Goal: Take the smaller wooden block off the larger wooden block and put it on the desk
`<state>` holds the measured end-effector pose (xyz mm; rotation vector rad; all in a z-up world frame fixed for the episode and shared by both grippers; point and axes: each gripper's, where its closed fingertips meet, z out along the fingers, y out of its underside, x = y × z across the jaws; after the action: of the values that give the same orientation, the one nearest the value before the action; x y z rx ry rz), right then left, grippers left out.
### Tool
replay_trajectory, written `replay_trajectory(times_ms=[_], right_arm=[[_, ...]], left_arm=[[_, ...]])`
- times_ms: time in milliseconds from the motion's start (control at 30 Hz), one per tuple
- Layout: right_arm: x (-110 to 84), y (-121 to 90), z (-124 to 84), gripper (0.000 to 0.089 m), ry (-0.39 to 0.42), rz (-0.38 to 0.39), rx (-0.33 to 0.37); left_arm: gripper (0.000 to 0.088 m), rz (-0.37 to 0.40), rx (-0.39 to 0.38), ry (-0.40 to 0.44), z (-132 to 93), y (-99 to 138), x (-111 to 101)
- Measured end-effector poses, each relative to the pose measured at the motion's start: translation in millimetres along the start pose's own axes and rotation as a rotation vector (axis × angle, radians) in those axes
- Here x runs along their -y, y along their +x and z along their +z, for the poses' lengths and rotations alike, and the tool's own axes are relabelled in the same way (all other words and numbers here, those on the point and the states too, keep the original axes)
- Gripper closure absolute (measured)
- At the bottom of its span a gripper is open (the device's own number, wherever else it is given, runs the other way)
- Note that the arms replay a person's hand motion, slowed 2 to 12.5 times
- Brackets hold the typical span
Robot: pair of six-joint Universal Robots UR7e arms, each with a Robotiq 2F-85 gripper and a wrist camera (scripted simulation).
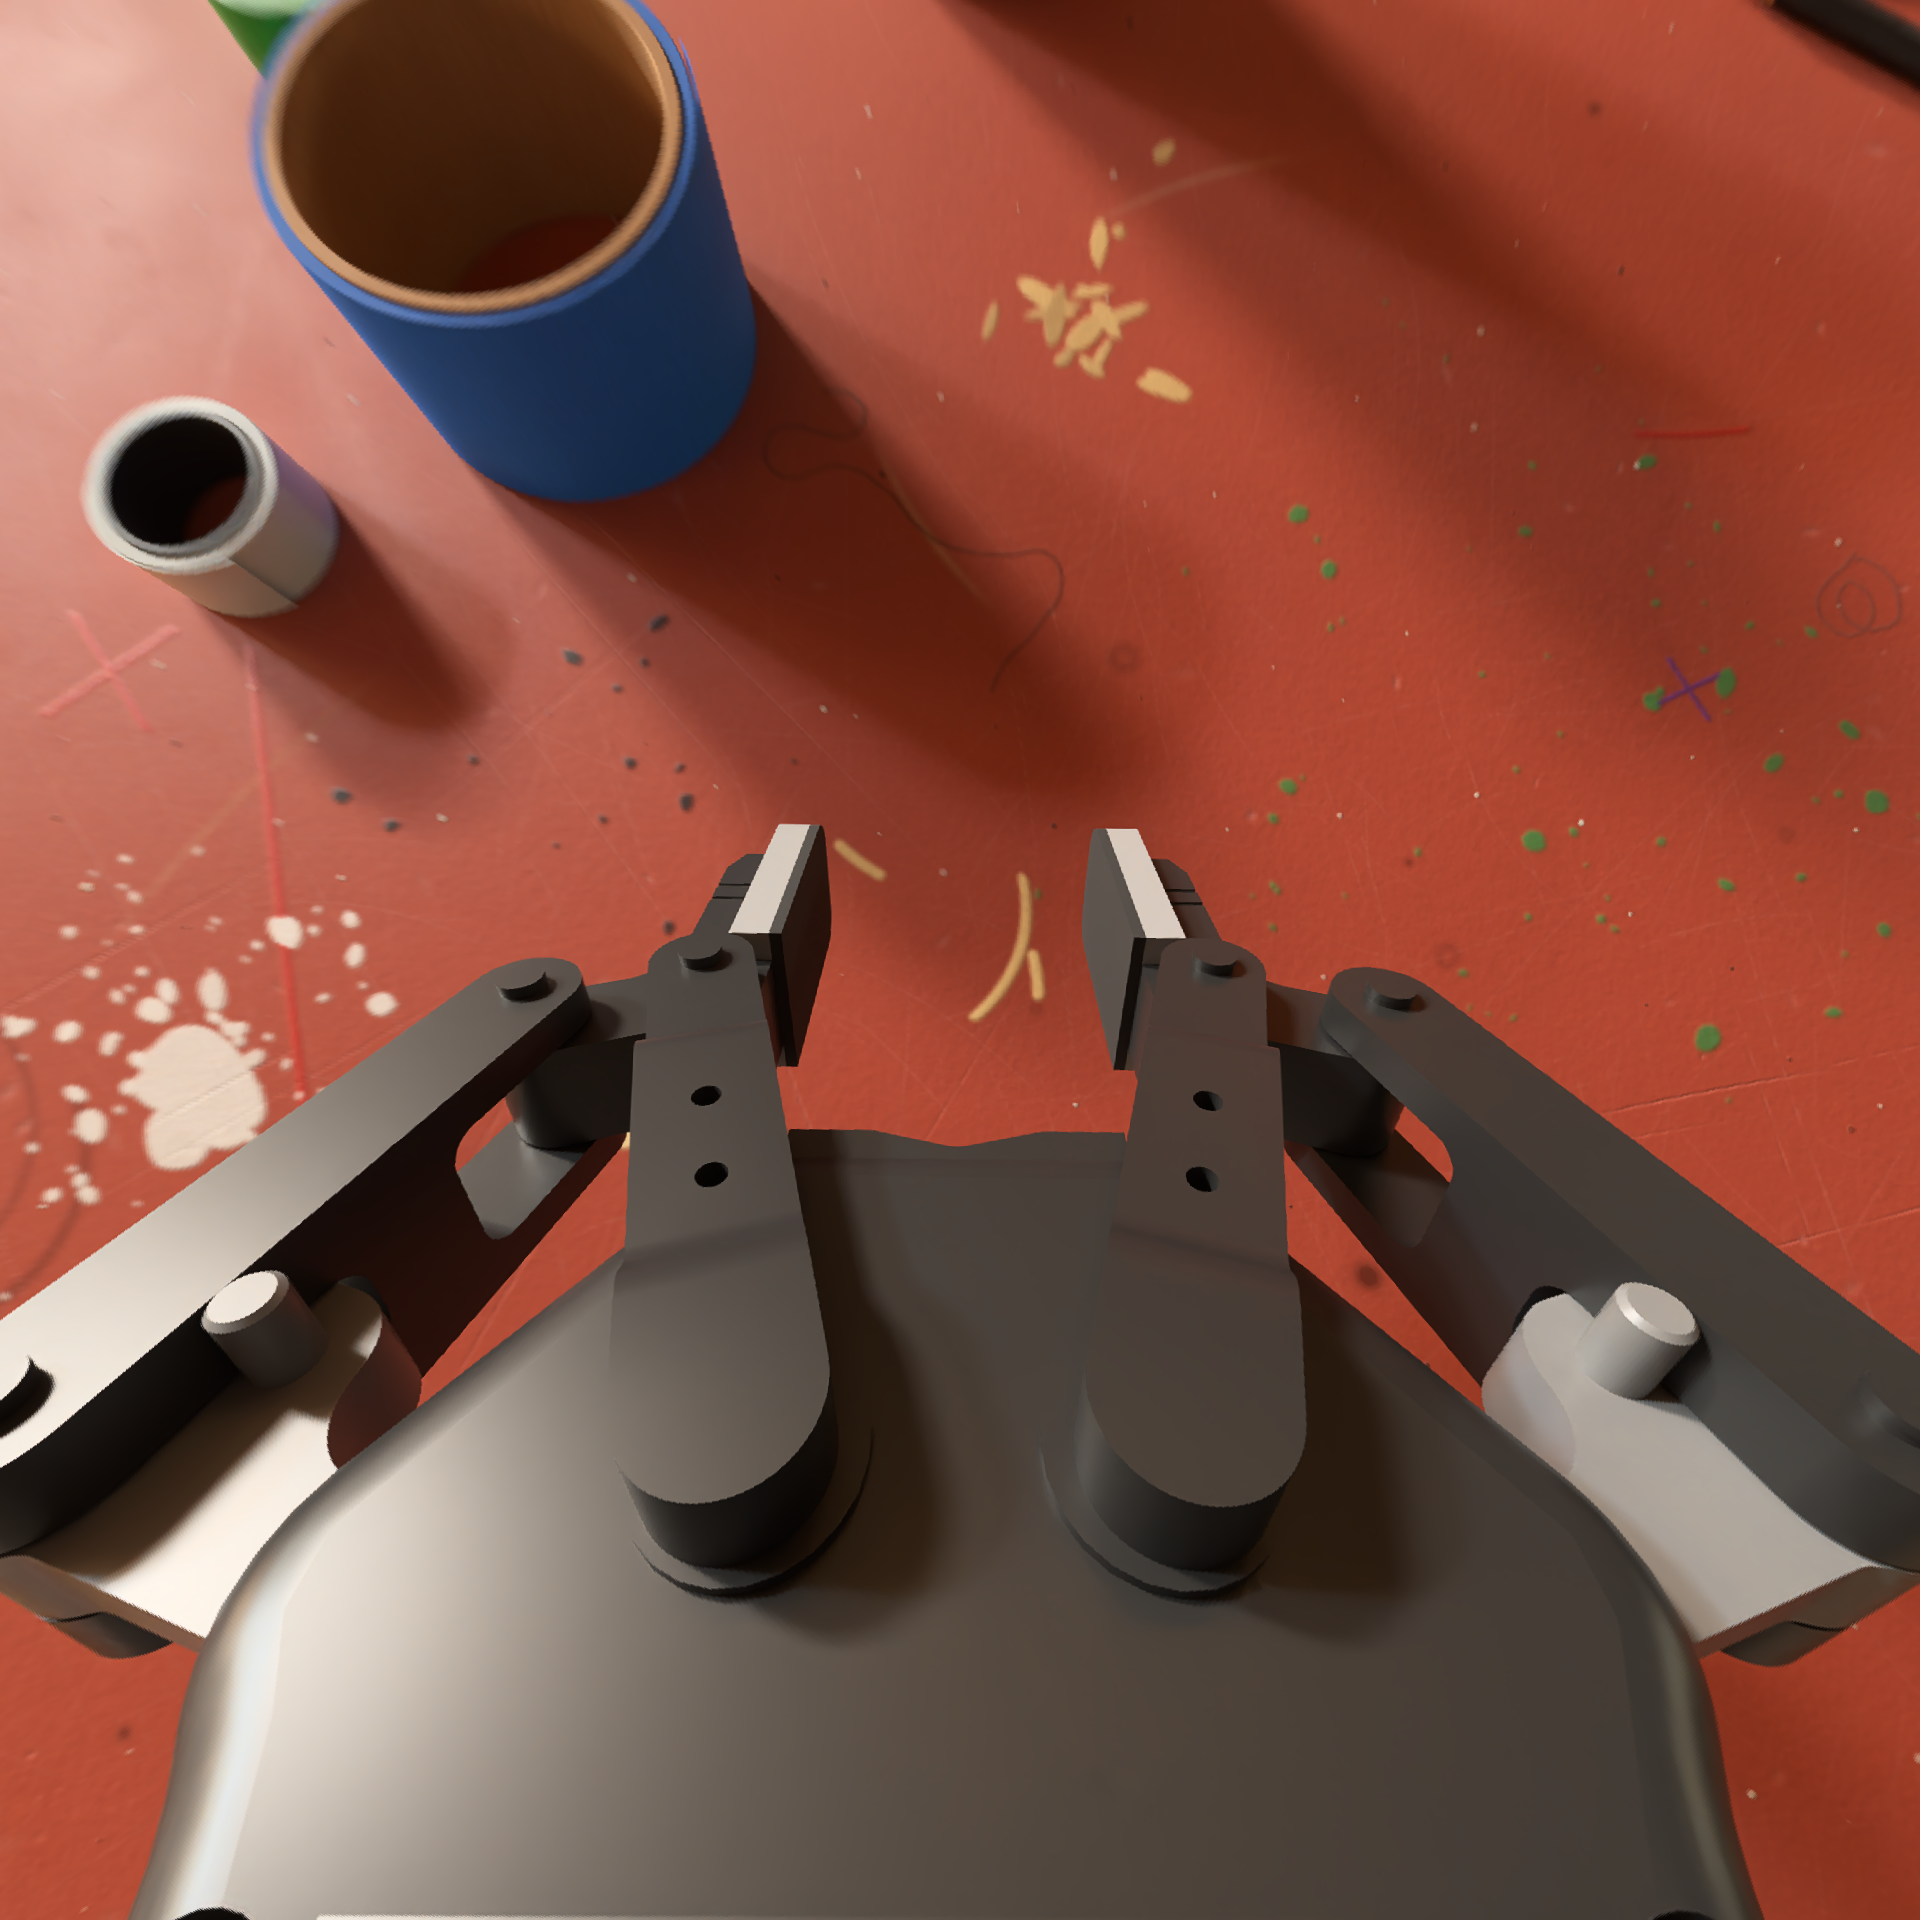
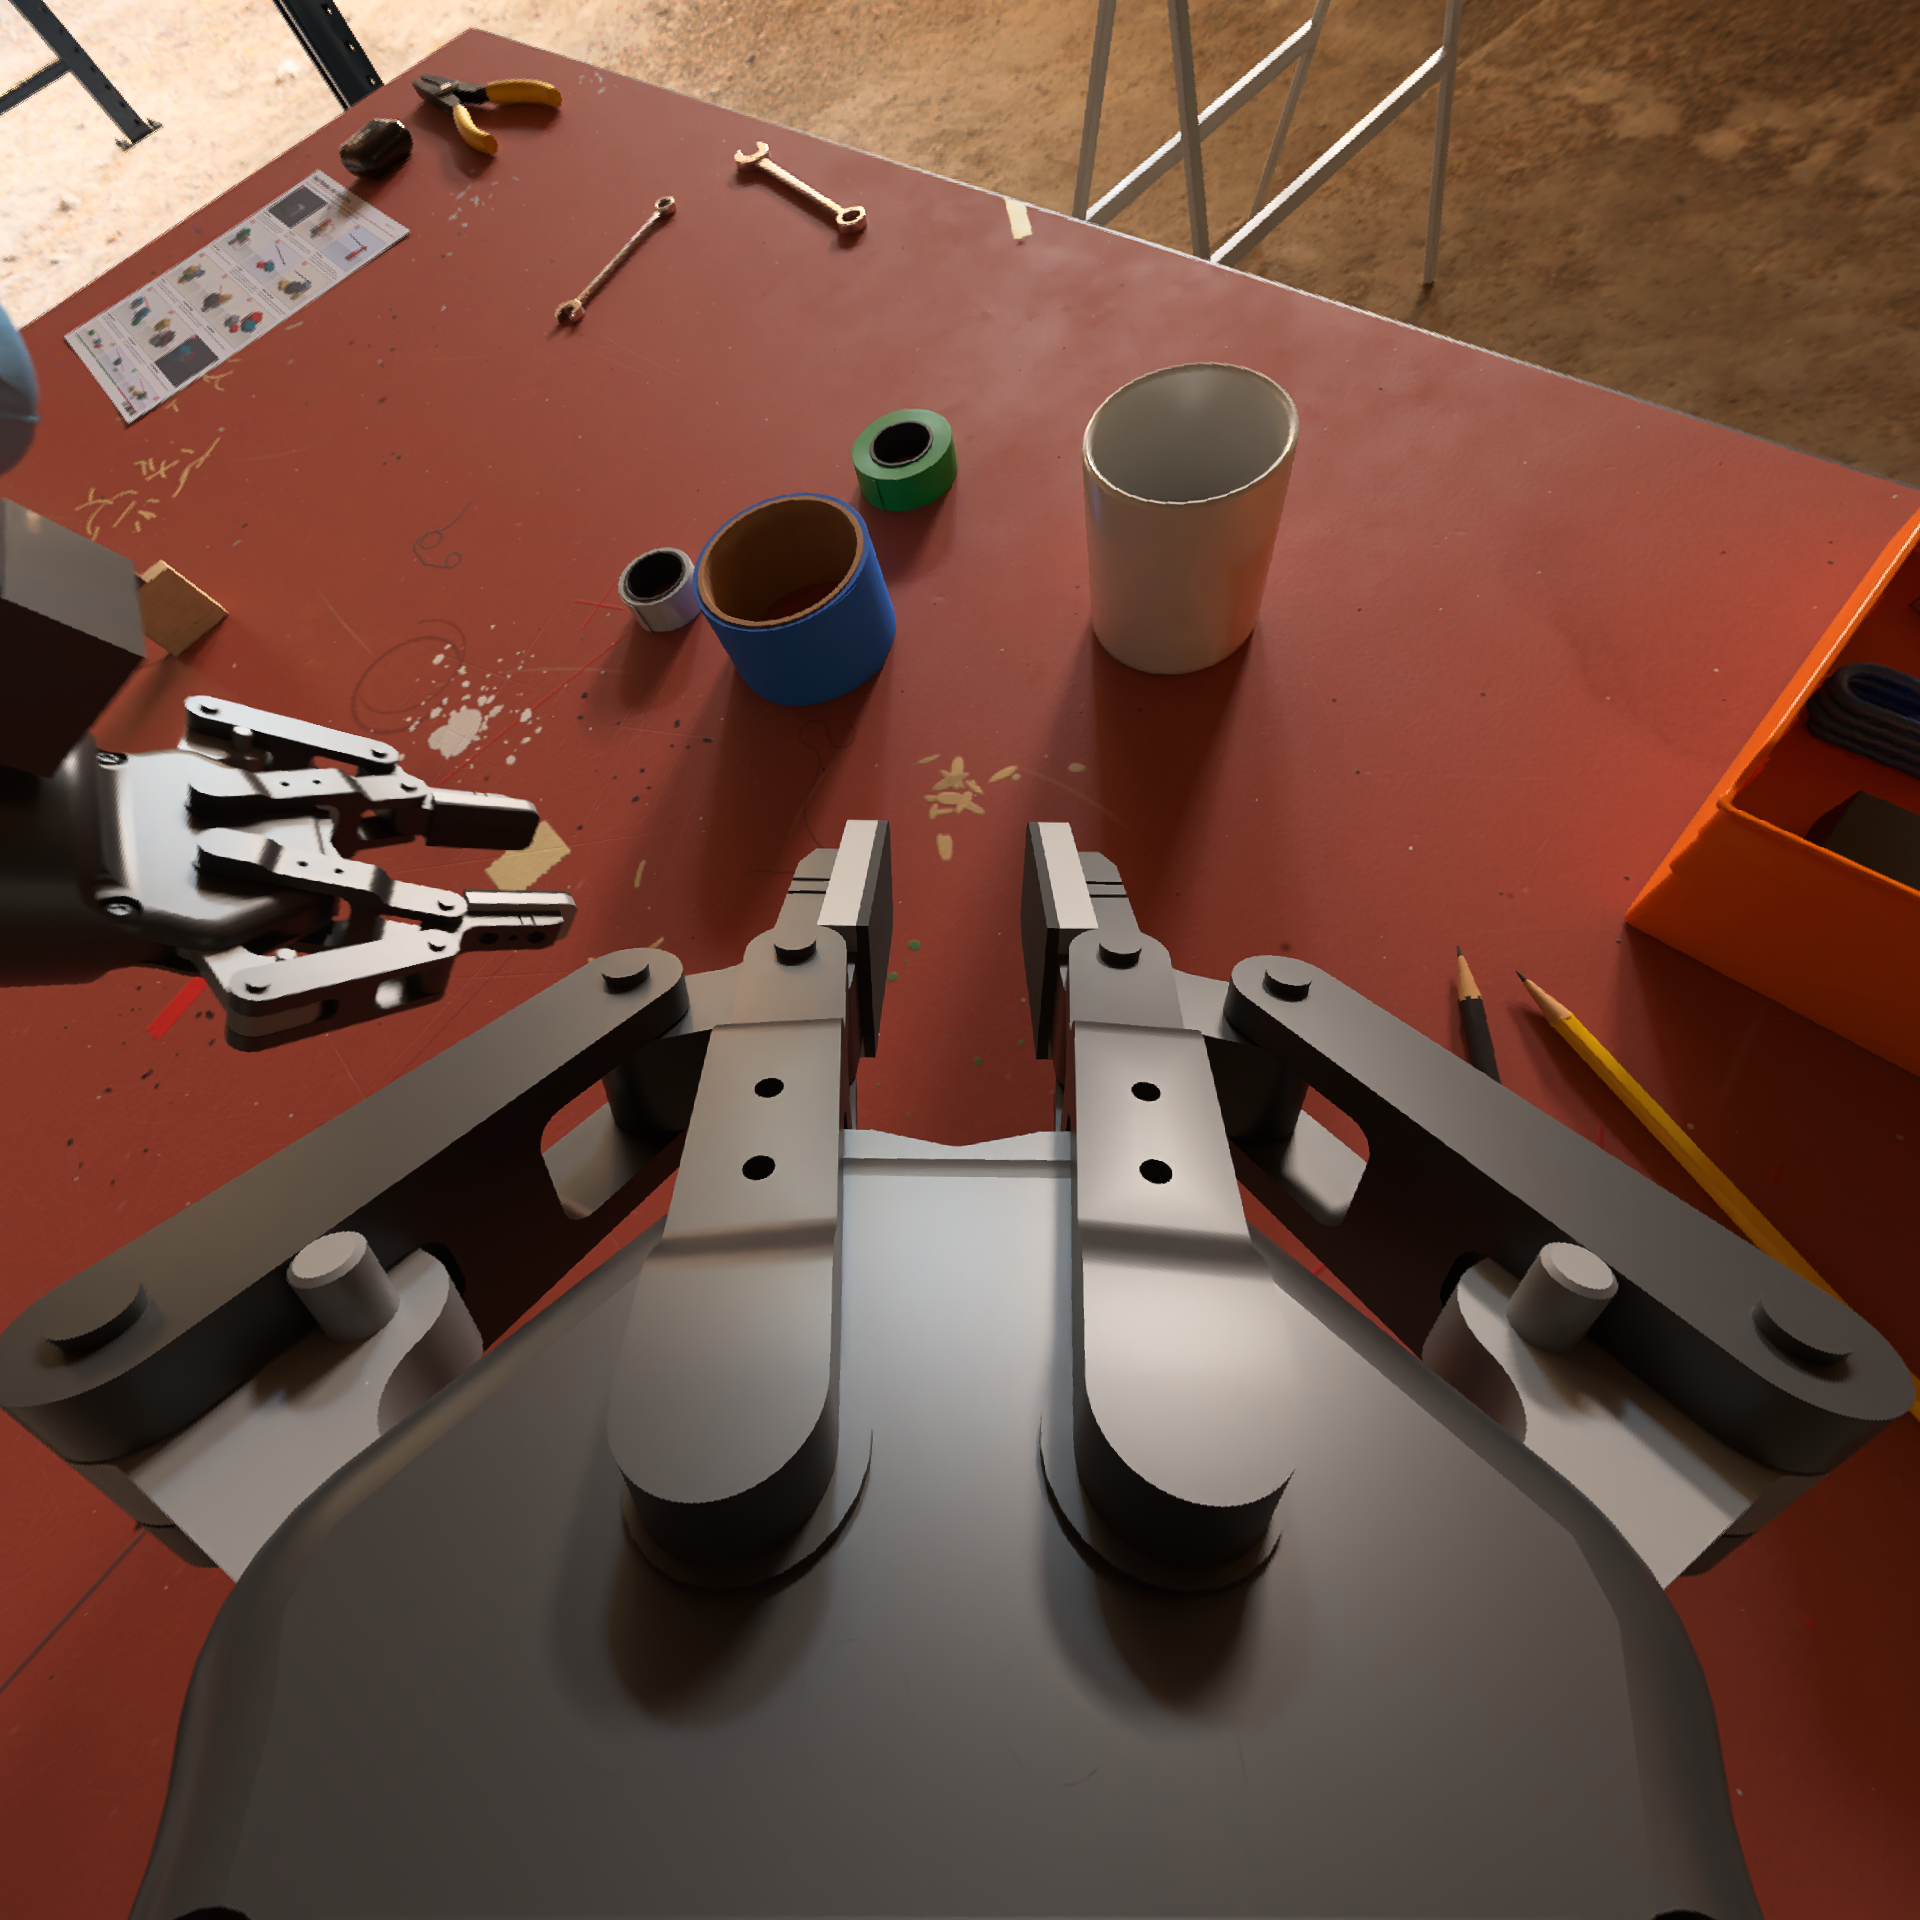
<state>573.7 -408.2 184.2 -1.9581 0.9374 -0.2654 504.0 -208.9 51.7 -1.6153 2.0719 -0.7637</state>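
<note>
Red paint-flecked table point(image 2: 1351, 436) over sandy floor point(image 2: 1662, 156); white cup point(image 2: 1184, 551) empty, orange bin point(image 2: 1704, 883) holding dark items; left gripper point(image 1: 956, 925) and right gripper point(image 2: 956, 914) jaws apart, nothing held

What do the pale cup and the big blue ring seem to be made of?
The cup looks like glazed ceramic: smooth, off-white, with a soft sheen and a thick rim. The blue ring looks like a tape roll: matte blue outside, brown cardboard-like lining inside. Neither is certain.
</note>
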Motion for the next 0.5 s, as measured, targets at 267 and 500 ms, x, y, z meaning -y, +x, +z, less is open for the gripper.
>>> replay_trajectory(times_ms=[267,500], right_arm=[[0.9,-0.2,-0.9,0.0664,0.004,-0.013,-0.010],[1.1,-1.0,-1.8,0.0664,0.001,-0.025,-0.018]], left_arm=[[0.0406,0.036,0.050,0.138,-35.5,-17.2,24.3],[0.0380,0.056,0.106,0.238,-79.4,-42.4,42.1]])
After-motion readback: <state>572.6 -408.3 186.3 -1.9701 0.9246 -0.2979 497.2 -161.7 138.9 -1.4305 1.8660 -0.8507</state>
